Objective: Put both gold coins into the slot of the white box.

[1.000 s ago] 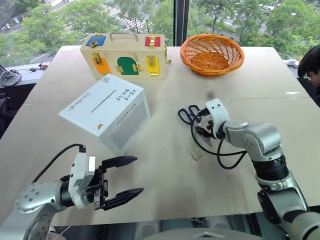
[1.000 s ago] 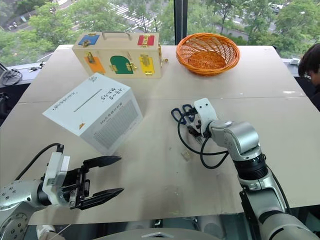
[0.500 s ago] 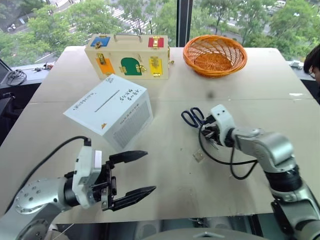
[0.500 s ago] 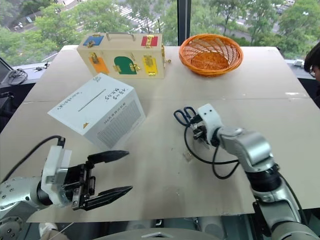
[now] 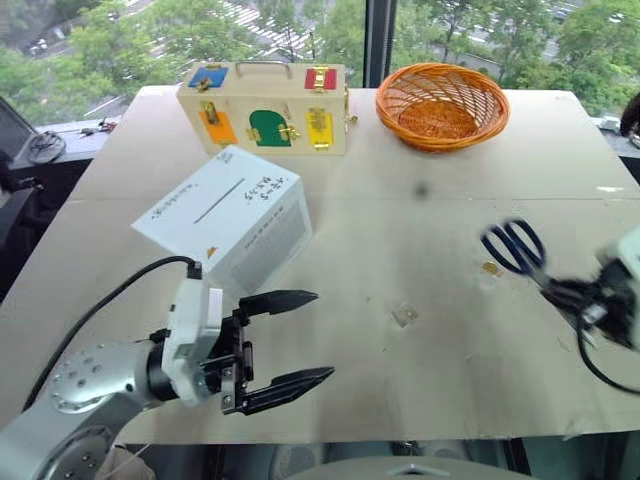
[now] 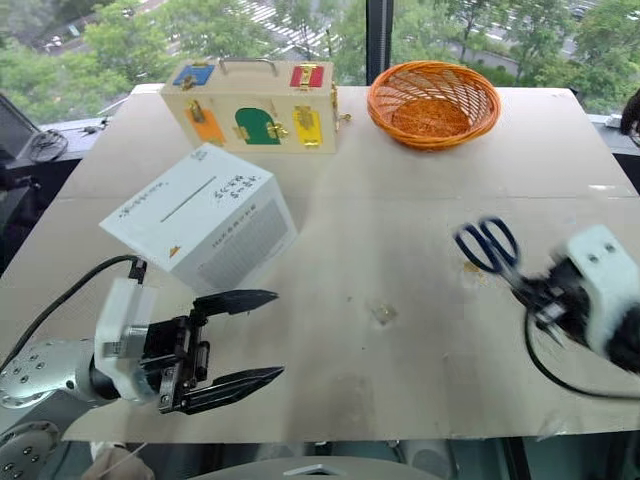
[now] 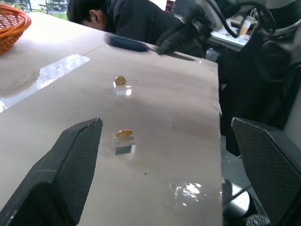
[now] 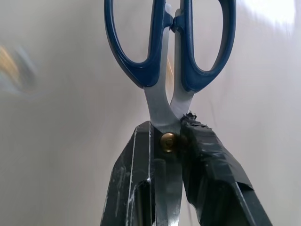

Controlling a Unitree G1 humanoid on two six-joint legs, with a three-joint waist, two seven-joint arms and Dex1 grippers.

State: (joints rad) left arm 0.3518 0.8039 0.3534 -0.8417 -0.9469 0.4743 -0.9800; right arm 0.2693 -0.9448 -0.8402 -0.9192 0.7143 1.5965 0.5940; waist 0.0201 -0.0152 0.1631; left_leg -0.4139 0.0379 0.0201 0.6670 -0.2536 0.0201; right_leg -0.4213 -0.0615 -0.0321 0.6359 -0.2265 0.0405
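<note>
The white box (image 5: 228, 213) sits on the table (image 5: 400, 190), toward its left side. It is turned at a slant, with one corner toward the near edge. It has black printed writing on top, a tiny orange triangle near one corner, and grey striped print on the side wall.

The slot (image 5: 220, 201) is a thin dark line on the top face of the box — straight, and running along the box's slanted length.

Two gold coins lie on the table, well apart from the box. Each is small, round and shiny. One gold coin (image 7: 124, 133) rests on a little clear plastic square — the other gold coin (image 7: 120, 81) lies farther off, toward the right, also beside a clear square.
</note>
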